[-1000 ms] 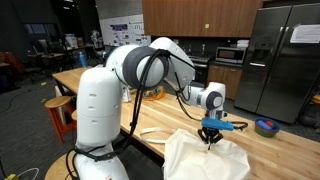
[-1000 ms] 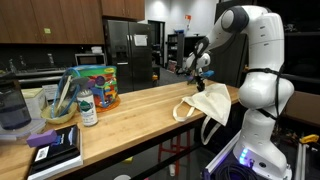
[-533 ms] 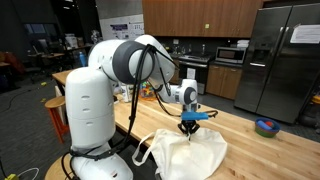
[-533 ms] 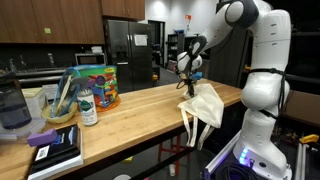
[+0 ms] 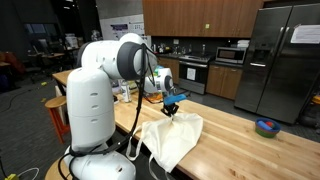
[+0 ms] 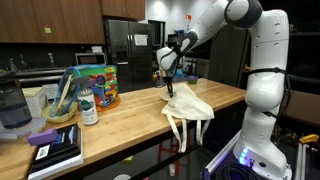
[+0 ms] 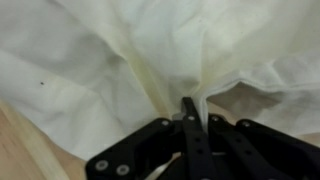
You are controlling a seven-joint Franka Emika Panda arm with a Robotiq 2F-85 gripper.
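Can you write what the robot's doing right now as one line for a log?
gripper: shut on cloth bag | bag: pinched top raised, rest draped on table, hanging over edge

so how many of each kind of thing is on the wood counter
white cloth bag: 1, pinched in the hand
bottle: 1
colourful plastic bag: 1
bowls: 2, utensil bowl and blue bowl
black book: 1
clear jug: 1
total: 7 that show clearly

A colourful plastic bag (image 6: 97,85), a bottle (image 6: 88,108) and a dark book (image 6: 55,150) sit on the wooden counter (image 6: 135,115).
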